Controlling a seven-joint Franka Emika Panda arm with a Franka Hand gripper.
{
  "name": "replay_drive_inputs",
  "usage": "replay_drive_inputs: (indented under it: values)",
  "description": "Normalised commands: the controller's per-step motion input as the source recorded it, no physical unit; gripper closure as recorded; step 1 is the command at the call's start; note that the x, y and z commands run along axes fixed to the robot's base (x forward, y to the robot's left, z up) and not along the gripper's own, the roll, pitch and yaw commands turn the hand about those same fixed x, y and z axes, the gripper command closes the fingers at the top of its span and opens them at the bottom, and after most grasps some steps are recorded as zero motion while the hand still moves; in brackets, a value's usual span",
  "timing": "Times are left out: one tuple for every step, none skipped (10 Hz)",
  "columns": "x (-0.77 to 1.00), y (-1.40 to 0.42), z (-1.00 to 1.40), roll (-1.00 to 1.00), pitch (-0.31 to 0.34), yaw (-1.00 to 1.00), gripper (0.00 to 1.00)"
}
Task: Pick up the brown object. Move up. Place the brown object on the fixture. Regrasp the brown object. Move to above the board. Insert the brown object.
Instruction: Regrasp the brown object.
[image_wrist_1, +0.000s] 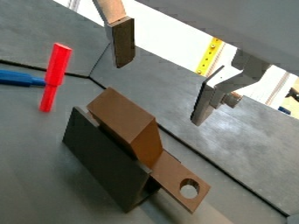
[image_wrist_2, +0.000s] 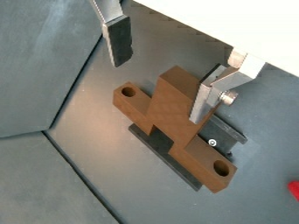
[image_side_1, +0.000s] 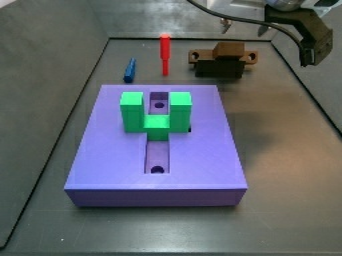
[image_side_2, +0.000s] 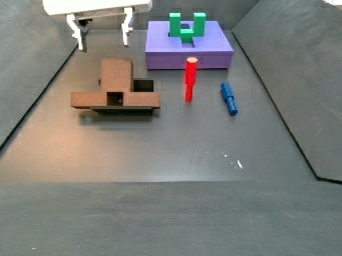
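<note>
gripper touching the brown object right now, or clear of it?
Apart. In a wrist view the gripper hangs open above the brown object resting on the fixture, and both fingers end short of it with floor showing between.

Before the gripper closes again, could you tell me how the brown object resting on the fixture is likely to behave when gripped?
The brown object looks rigid, so it probably won't flex. Its flat sides should suit the open gripper above it. It overhangs the fixture, so a push on one end might tip it.

Showing matt brown plastic on the brown object (image_wrist_2: 163, 112), dull dark finish on the fixture (image_wrist_1: 107, 162), brushed silver metal on the open gripper (image_wrist_2: 166, 66) hanging above, fingers (image_wrist_2: 118, 39) dark-padded.
</note>
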Motion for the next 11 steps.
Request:
replay_drive_inputs:
  values:
    - [0.0,0.0,-0.23,-0.13,0.0,0.26,0.0]
    - [-0.09,0.02,-0.23,-0.05,-0.117,0.29,0.0]
    - [-0.2,0.02,-0.12,0.0,-0.2,0.27,0.0]
    - [-0.17,0.01,-0.03,0.03,-0.134,0.18,0.0]
    - [-0.07,0.0,0.0,0.03,-0.02,0.05,0.0]
    - [0.0,0.0,0.0,0.02,0.0,0.0,0.0]
    - [0.0,0.0,0.0,0.06,0.0,-0.05,0.0]
    - [0.0,0.0,-0.02,0.04,0.0,-0.11,0.0]
    - [-0.12,0.04,-0.08,0.0,-0.094,-0.2,0.0]
    - [0.07,0.0,-0.09,0.0,-0.054,-0.13,0.0]
    - [0.05,0.0,-0.06,-0.01,-0.054,-0.1,0.0]
